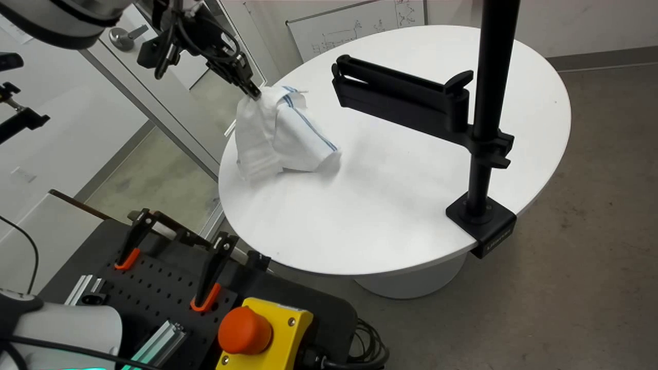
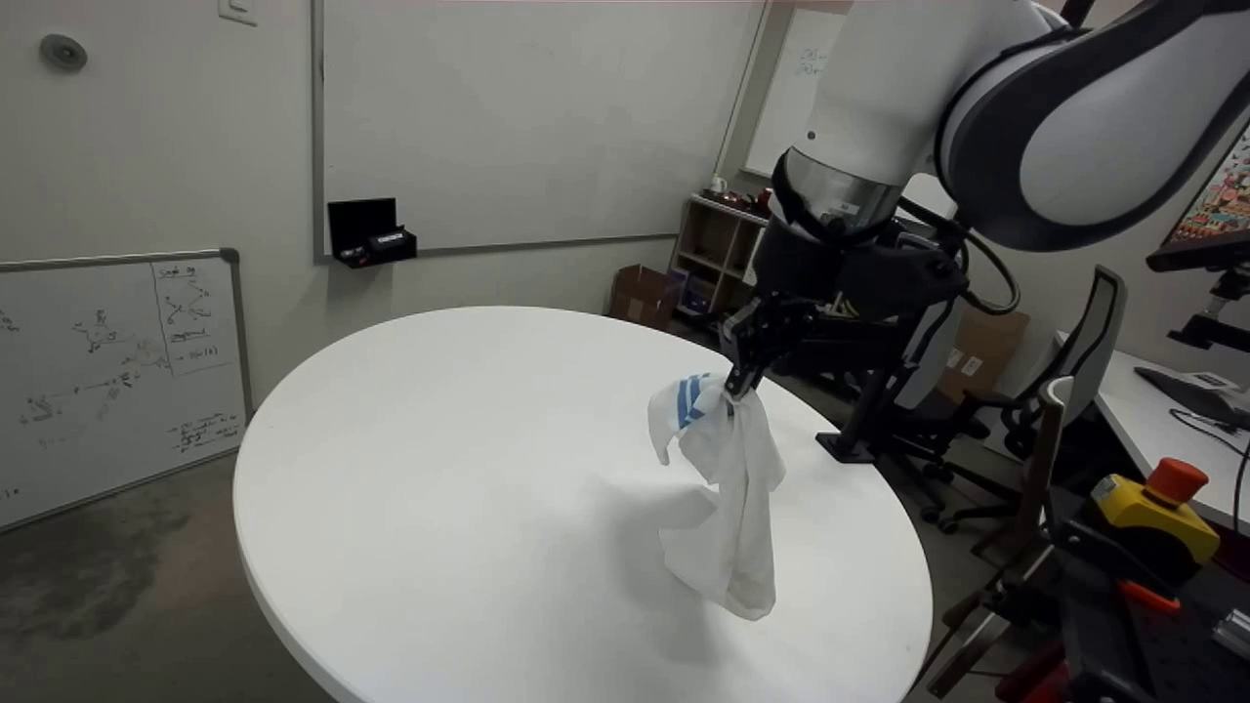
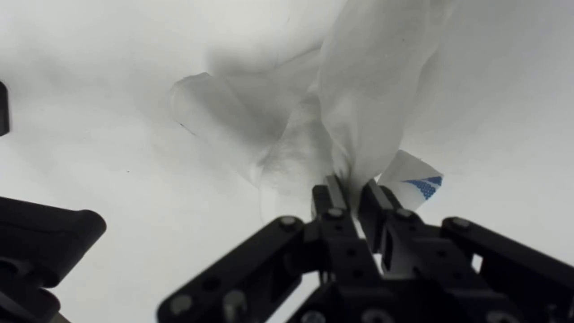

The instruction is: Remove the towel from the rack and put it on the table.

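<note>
My gripper point(image 1: 254, 93) is shut on one end of a white towel with blue stripes point(image 1: 295, 136). In the wrist view, cloth is pinched between the fingertips point(image 3: 352, 190). The towel point(image 2: 737, 498) hangs down over the round white table point(image 2: 439, 469); its lower end is at or close to the tabletop, but I cannot tell how much of it touches. In the wrist view the towel point(image 3: 376, 85) spreads out ahead of the fingers. The black rack point(image 1: 401, 97), a pole with a folded arm clamped to the table edge, stands apart from the towel and carries no cloth.
The rack's clamp base point(image 2: 846, 449) sits on the table rim, and its black arm shows at the left of the wrist view point(image 3: 45, 237). A yellow box with a red button point(image 1: 272, 329) and clamps point(image 1: 211, 272) are on the robot's cart. Whiteboards point(image 2: 117, 371) stand behind the table.
</note>
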Available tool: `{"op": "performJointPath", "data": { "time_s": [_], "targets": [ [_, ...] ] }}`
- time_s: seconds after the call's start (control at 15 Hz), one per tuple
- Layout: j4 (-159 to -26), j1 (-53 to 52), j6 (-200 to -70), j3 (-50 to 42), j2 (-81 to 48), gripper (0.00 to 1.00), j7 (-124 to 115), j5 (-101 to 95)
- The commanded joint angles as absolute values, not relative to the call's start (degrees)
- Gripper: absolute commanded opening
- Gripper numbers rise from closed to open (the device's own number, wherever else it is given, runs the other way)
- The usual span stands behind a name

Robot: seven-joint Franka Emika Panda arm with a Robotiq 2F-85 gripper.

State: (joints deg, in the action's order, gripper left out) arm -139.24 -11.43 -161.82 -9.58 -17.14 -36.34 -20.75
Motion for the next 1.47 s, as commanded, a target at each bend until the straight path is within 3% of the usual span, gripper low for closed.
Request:
{"op": "performJointPath", "data": {
  "time_s": [0.0, 0.4, 0.53, 1.4],
  "targets": [
    [-137.3, -14.1, -162.0, -11.8, -19.2, 0.47, -38.9, -21.3],
    [-136.8, -13.3, -160.5, -10.7, -18.6, 0.91, -36.9, -17.8],
    [-136.8, -11.9, -157.8, -9.0, -17.4, 1.00, -35.2, -14.3],
    [-133.0, -4.0, -137.3, -2.4, -8.3, 1.00, -22.3, 2.4]
  ]
}}
